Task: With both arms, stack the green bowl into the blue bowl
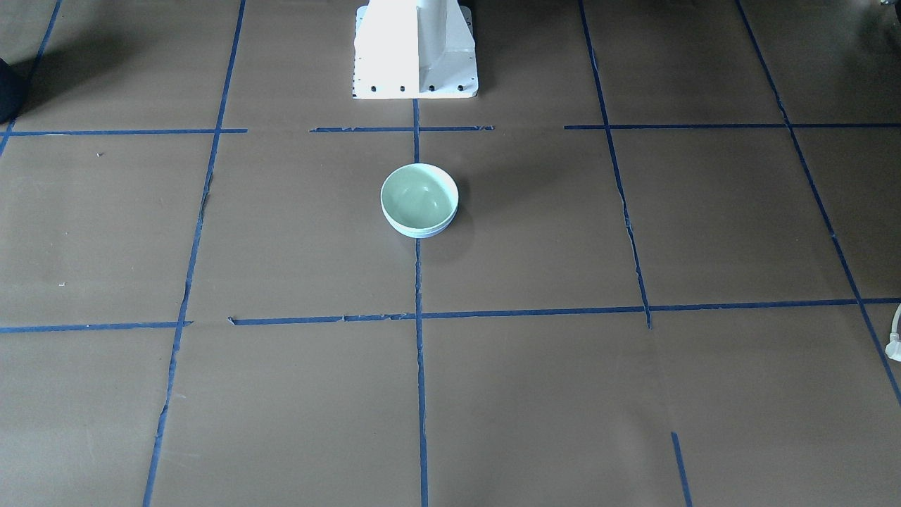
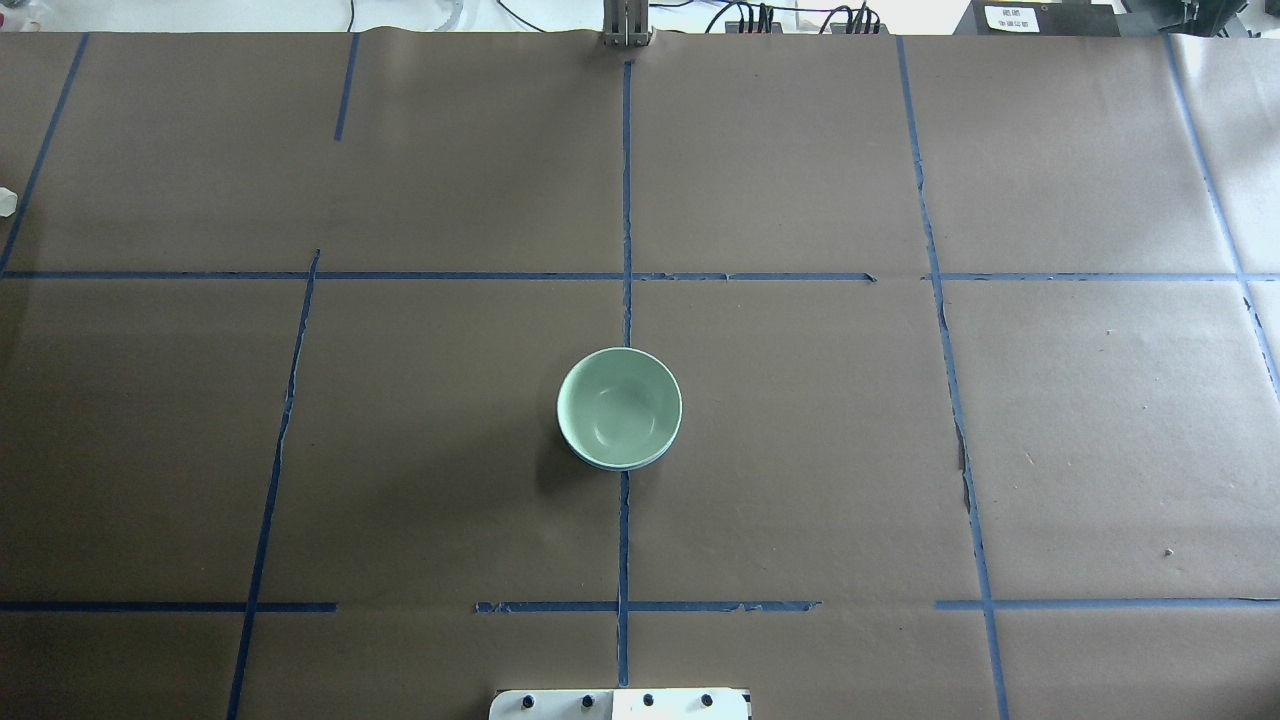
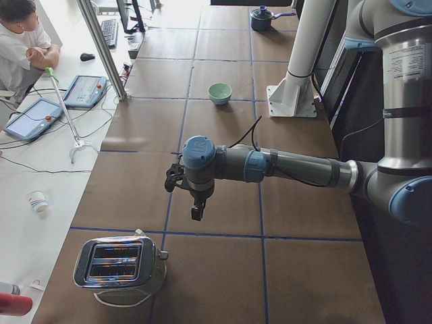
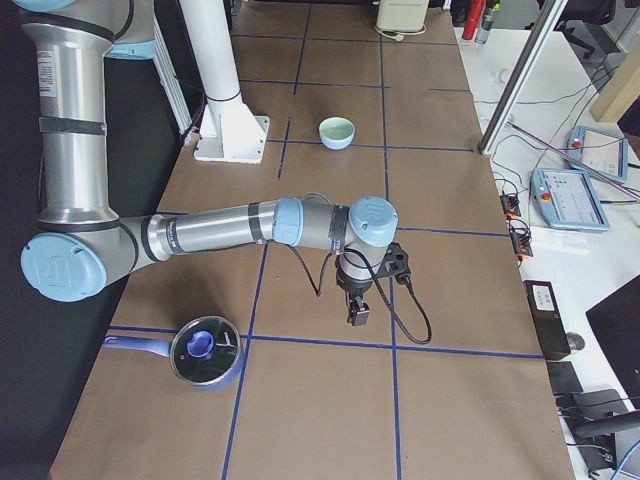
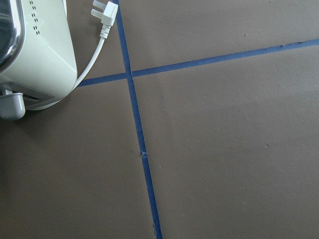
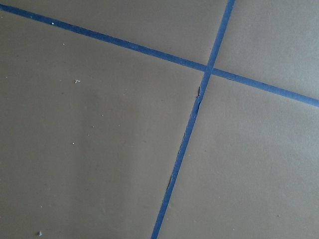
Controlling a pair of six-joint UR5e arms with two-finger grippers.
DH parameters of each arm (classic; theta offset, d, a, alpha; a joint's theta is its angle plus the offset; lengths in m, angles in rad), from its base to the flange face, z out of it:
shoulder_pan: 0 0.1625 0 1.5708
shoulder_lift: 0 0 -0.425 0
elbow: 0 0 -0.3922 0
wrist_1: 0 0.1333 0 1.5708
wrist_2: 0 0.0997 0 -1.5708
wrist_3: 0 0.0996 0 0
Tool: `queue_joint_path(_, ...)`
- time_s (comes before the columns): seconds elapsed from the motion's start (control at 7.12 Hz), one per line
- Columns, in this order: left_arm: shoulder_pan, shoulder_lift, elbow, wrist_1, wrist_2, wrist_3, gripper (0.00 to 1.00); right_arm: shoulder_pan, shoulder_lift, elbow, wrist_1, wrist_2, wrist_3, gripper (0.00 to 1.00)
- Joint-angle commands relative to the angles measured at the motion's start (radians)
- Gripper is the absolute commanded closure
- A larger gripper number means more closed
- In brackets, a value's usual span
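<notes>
Green bowl [image 1: 419, 193] sits nested in blue bowl [image 1: 420, 233].

Right arm [image 4: 230, 228] reaches out low across the brown table [image 4: 460, 300], its gripper [image 4: 358, 316] pointing straight down above a blue tape line; can't tell from here how the fingers stand. The green bowl [image 4: 337, 132] sits well apart, beside the white pedestal [image 4: 228, 120]. A blue-handled pot [image 4: 205, 352] rests near the arm.
</notes>
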Motion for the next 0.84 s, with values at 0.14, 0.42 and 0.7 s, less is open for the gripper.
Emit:
queue_joint_path(0.14, -0.007, -0.008, -0.033, 0.117, -0.006, 0.003, 0.00, -0.015, -0.013, -0.021, 0.000, -0.001, 0.005, 0.00)
queue_joint_path(0.42, -0.012, -0.002, -0.033, 0.118, -0.006, 0.006, 0.00, -0.023, -0.011, -0.042, 0.002, 0.001, 0.003, 0.00)
queue_joint_path(0.7, -0.021, 0.012, -0.063, 0.095, 0.010, 0.012, 0.00, -0.024, -0.008, -0.045, 0.002, 0.001, 0.002, 0.00)
